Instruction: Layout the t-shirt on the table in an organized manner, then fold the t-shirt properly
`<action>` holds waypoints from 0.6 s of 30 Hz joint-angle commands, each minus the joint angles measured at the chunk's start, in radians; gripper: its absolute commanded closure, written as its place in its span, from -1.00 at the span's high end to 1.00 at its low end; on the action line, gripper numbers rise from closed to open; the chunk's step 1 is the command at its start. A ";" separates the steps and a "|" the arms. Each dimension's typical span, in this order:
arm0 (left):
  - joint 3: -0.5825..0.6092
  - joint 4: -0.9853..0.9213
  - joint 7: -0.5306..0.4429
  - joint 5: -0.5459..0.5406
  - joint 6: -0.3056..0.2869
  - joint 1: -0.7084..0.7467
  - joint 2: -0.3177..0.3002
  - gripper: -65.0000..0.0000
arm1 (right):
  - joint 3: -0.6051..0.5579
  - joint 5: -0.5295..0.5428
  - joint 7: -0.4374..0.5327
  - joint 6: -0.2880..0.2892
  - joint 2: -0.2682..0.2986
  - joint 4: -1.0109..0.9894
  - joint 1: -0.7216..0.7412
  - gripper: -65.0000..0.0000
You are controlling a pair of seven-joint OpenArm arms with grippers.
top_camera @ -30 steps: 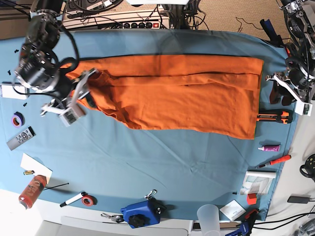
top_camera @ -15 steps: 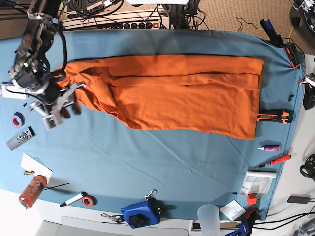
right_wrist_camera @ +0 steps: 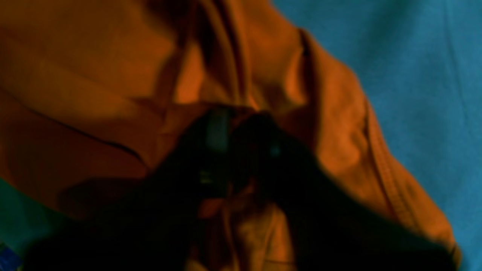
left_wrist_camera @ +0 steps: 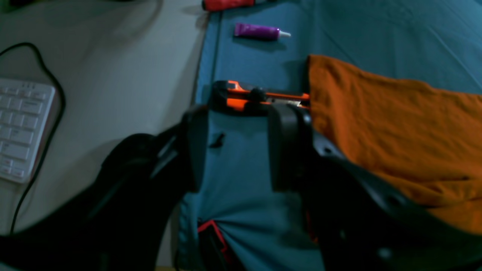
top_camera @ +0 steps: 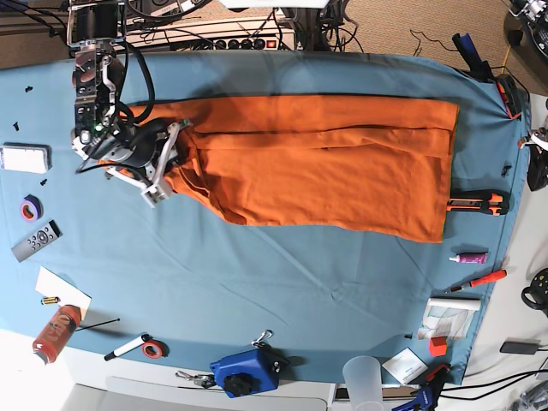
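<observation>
Blue cloth covers the table (top_camera: pixel 257 291), right fingers (right_wrist_camera: pixel 244 150) pinching the orange t-shirt (top_camera: pixel 317 171), left fingers (left_wrist_camera: pixel 239 150) apart

I take this for a workshop or lab bench, though I cannot tell which. My table (top_camera: pixel 257 300) wears a blue-teal cloth with hand tools around its edges: at the near side a blue tape measure (top_camera: pixel 245 373), at the right an orange-and-black cutter (top_camera: pixel 477 203) and a small purple tube (top_camera: pixel 469 258). On the left lie a red-capped bottle (top_camera: pixel 57 333), a roll of tape (top_camera: pixel 30 208) and a marker (top_camera: pixel 127 347). Black cables (top_camera: pixel 321 26) run along the far edge. Beside the cloth, on a pale surface (left_wrist_camera: pixel 113 75), I see a white keyboard (left_wrist_camera: pixel 22 128) with a dark cord.
</observation>
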 commanded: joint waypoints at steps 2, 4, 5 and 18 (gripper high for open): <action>-0.007 0.016 -0.023 -0.018 -0.004 -0.004 -0.016 -0.17 | 0.004 -0.006 0.010 -0.001 0.011 0.013 0.016 -1.00; -0.007 0.016 -0.023 -0.018 -0.004 -0.004 -0.013 -0.17 | 0.004 -0.006 0.014 -0.001 0.011 0.018 0.017 -1.00; -0.007 0.016 -0.023 -0.018 -0.004 -0.004 -0.013 -0.17 | 0.004 -0.007 0.018 -0.001 0.011 0.024 0.018 -1.00; -0.007 0.015 -0.023 -0.037 -0.004 -0.005 -0.013 -0.17 | 0.005 -0.057 0.063 -0.001 0.012 0.192 0.095 -1.00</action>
